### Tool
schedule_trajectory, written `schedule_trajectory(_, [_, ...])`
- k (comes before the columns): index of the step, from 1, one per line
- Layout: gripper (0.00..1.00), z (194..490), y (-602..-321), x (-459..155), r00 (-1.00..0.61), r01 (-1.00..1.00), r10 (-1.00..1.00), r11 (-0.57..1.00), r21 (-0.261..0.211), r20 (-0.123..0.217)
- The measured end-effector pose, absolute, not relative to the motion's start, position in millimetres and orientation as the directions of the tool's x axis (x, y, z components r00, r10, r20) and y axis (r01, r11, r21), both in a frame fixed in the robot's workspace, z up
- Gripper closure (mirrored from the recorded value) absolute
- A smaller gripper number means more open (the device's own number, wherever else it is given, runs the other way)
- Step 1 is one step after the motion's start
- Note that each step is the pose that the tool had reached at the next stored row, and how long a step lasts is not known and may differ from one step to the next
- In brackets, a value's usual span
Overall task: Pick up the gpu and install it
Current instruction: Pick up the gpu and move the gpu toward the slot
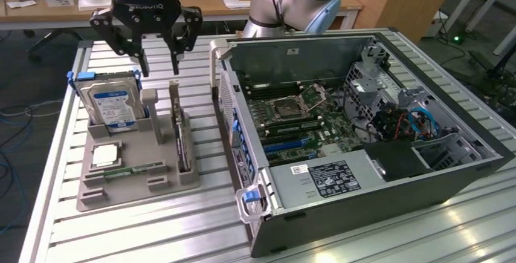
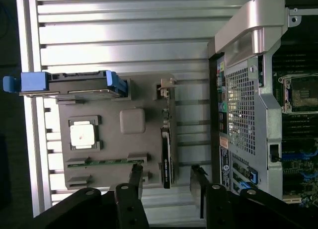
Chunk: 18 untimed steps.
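The gpu (image 1: 182,139) stands on its edge in a slot of the grey holder (image 1: 153,148), with its metal bracket end (image 1: 173,90) toward the back. In the wrist view the gpu (image 2: 166,162) appears edge-on as a thin dark strip. My gripper (image 1: 159,66) hangs above the holder's far end, over and a little to the exterior view's left of the card. It is open and holds nothing. In the wrist view the gripper (image 2: 166,182) straddles the line of the card, one fingertip (image 2: 135,175) on each side, well above it.
The holder also carries an upright hard drive (image 1: 113,109), a processor chip (image 1: 105,154) and a memory stick (image 1: 133,169). To the exterior view's right lies the open computer case (image 1: 451,172), its motherboard (image 1: 303,124) exposed with blue card slots (image 1: 282,145). The slatted metal table (image 1: 145,233) lies all around.
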<state>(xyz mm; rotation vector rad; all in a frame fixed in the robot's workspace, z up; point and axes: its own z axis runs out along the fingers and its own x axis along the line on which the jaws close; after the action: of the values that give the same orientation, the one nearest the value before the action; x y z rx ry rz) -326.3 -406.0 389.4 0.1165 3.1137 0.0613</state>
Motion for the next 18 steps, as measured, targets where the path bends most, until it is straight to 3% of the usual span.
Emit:
schedule_trajectory(3, [0.41,388.7,-405.1,-326.4,-0.997,0.069,0.07,0.997,0.04,-0.024])
schedule_trajectory(18, [0.41,366.3,-403.8,-325.9,-1.0,-0.008,-0.007,0.999,0.04,-0.024])
